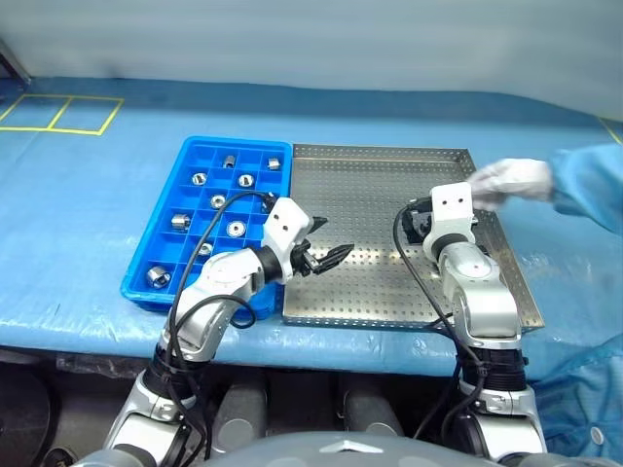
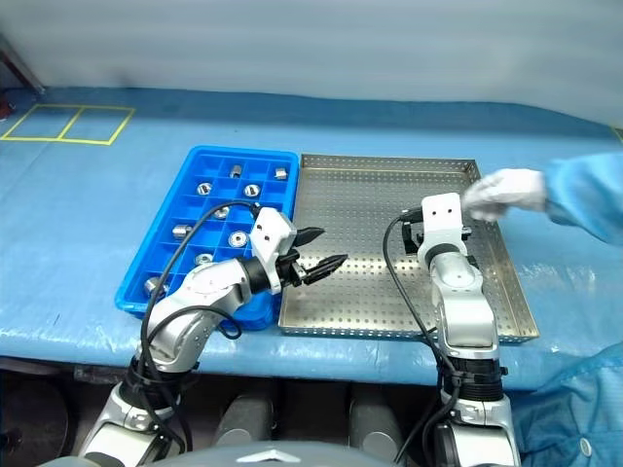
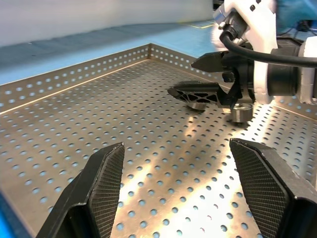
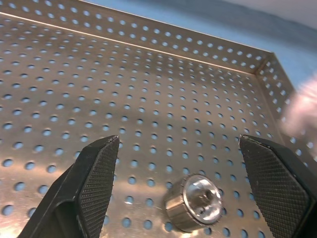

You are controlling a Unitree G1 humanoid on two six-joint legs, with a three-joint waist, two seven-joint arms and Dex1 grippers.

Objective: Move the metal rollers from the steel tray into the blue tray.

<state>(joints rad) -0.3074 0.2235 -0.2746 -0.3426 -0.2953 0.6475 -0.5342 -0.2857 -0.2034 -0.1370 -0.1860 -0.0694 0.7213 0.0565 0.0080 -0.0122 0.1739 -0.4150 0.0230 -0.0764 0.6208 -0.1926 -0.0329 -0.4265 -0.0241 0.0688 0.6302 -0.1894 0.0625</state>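
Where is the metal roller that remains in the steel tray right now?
The metal roller lies on the steel tray's perforated floor, toward its right side, between the open fingers of the right gripper.

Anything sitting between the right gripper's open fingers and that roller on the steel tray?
No. In the right wrist view, bare perforated steel tray separates the right gripper from the roller.

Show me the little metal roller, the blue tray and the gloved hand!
metal roller (image 4: 194,202), right wrist view, its shiny hollow end.
blue tray (image 1: 192,148), left eye view, its far rim.
gloved hand (image 1: 514,180), left eye view, back of the glove.
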